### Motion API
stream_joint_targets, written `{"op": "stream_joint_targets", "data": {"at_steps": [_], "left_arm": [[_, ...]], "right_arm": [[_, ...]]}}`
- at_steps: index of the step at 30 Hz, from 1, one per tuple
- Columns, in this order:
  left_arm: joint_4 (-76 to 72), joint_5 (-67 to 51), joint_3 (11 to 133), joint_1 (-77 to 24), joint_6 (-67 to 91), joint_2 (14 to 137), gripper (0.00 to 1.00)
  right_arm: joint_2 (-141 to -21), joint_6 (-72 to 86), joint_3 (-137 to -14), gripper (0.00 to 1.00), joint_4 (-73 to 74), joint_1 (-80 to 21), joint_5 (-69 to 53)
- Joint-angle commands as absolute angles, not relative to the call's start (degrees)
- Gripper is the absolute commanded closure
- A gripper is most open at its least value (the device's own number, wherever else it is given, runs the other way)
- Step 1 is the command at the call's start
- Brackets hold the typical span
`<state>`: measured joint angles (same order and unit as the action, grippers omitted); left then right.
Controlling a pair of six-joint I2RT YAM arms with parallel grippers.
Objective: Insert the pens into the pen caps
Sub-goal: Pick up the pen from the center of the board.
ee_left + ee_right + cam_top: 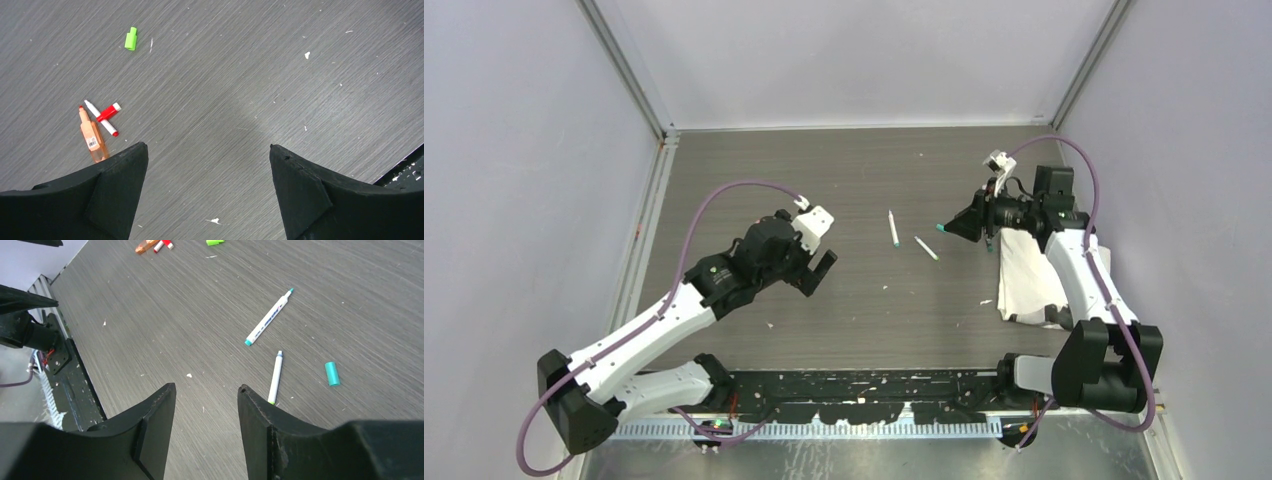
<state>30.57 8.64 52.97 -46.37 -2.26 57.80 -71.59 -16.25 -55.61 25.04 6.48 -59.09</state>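
Right wrist view shows the right gripper (207,386) well above the table (150,330), jaws partly apart with only bare wood between them, holding nothing. Two white pens lie flat just ahead: the near pen (275,377), its lower end just beside the right-hand finger (260,425), and the far pen (268,317), further out. A teal cap (332,374) rests on its side near the near pen, apart from it. The main risk, as I judge it, is the pens' thinness: lying flat, one could roll or skid off if a finger meets it before the other does, or be pinched askew so that its tip later misses the cap's mouth. The loose cap could also be knocked rolling by a sweep of that finger. The left gripper (207,146) hovers with jaws spread wide and empty. Its things are bunched: a red-tipped pen (101,117) crosses a red cap (108,112) and lies close by an orange piece (91,135), with a green cap (131,38) well apart. Closing on any one of that cluster would likely drag or scatter its neighbours.
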Motion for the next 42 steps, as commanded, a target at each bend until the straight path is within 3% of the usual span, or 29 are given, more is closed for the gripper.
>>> {"op": "stream_joint_targets", "data": {"at_steps": [1,16,30,42], "left_arm": [[28.22,9.74,52.55,-45.73,-3.64,58.26,0.08],[28.02,9.93,52.29,-45.35,-3.95,58.54,0.09],[28.06,9.58,52.32,-45.35,-3.95,58.54,0.09],[28.05,9.67,52.29,-45.35,-3.95,58.81,0.09]], "right_arm": [[-73.64,-17.93,-55.49,0.45,24.95,6.42,-59.65],[-76.12,-25.83,-58.31,0.44,33.32,3.98,-53.24],[-78.19,-28.05,-58.70,0.44,34.72,1.05,-47.66],[-82.19,-24.73,-58.28,0.44,31.27,-5.51,-36.04]]}}
